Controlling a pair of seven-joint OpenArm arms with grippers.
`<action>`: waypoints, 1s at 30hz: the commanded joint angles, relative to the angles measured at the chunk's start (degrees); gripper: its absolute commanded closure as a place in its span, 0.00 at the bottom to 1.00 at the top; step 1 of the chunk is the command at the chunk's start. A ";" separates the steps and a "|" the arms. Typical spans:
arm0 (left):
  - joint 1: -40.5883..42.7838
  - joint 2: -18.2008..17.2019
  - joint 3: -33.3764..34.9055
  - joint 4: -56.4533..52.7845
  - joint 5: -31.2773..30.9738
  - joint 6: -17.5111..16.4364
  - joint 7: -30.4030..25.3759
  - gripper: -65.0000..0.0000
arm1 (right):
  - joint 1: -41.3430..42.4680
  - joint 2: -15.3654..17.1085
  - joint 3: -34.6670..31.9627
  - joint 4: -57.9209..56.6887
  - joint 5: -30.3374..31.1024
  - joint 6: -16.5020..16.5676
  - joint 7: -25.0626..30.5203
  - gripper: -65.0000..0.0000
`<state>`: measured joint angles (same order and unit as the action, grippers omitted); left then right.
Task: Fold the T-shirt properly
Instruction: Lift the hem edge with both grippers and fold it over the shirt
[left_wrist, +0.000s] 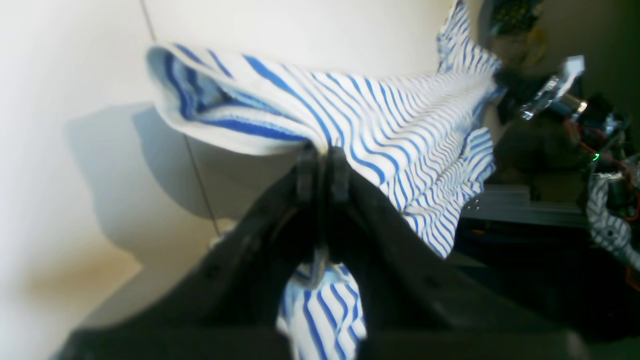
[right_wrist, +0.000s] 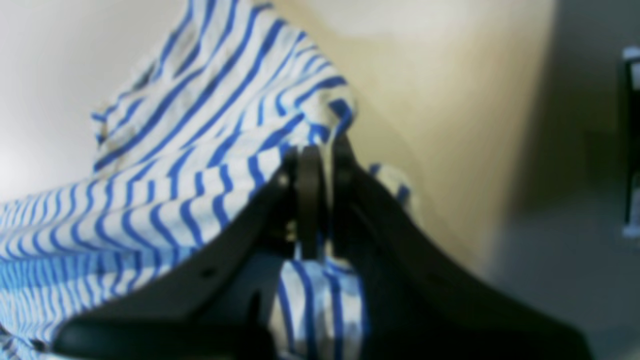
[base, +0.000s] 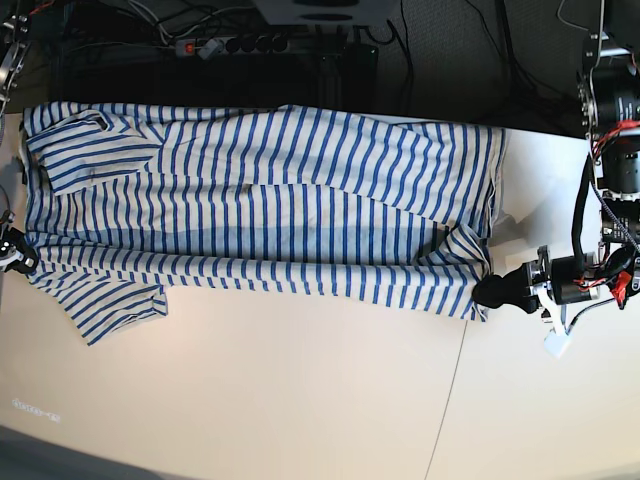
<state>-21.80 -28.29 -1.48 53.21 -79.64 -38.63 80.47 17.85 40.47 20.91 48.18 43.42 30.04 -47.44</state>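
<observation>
- Where the base view looks down on the table (base: 300, 400), the T-shirt (base: 270, 200) lies stretched lengthwise across the far half of the pale, smooth top, a long soft band of cream cloth ruled all over with thin blue stripes
- The table surface is matte off-white, cut by one thin dark seam running from near the shirt's hem end towards the near edge
- One short sleeve (base: 115, 305) flares out as a flat wedge on the near side, its stripes slanting against those of the body; the other sleeve (base: 85, 145) lies folded on the far side
- The hem end of the shirt bunches into small creases close to the left gripper (base: 487, 290), a black, blunt claw pinched tight on the lower corner of the cloth
- In the left wrist view that same claw (left_wrist: 322, 160) shows two dark ribbed fingers pressed almost together, with striped fabric squeezed between them and a rolled, tube-like fold of cloth opening to one side
- The right gripper (base: 22, 255) sits at the sleeve end, at the edge of the base view, gripping the shirt's border
- From the right wrist camera its black fingers (right_wrist: 307, 190) stand narrowly together, clamped on a limp fold of the knit (right_wrist: 175, 160), which drapes away in soft ridges
- Behind the table, dark cables and a power strip (base: 235, 45) lie in shadow
</observation>
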 joint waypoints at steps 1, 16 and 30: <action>-0.24 -1.70 -0.37 2.38 -1.38 -1.37 -0.47 1.00 | 0.61 1.88 0.35 1.18 0.74 5.09 1.09 1.00; 4.17 -2.19 -0.37 6.71 -1.53 -1.37 -0.47 1.00 | -3.85 1.46 0.35 1.11 0.74 4.83 3.13 0.66; 4.20 -2.21 -0.37 6.73 -1.53 -1.37 -0.47 1.00 | 6.25 1.20 0.33 0.87 -3.69 4.66 5.79 0.51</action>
<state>-16.19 -29.52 -1.48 59.02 -79.96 -38.61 80.60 22.79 39.99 20.91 48.36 39.09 30.02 -42.78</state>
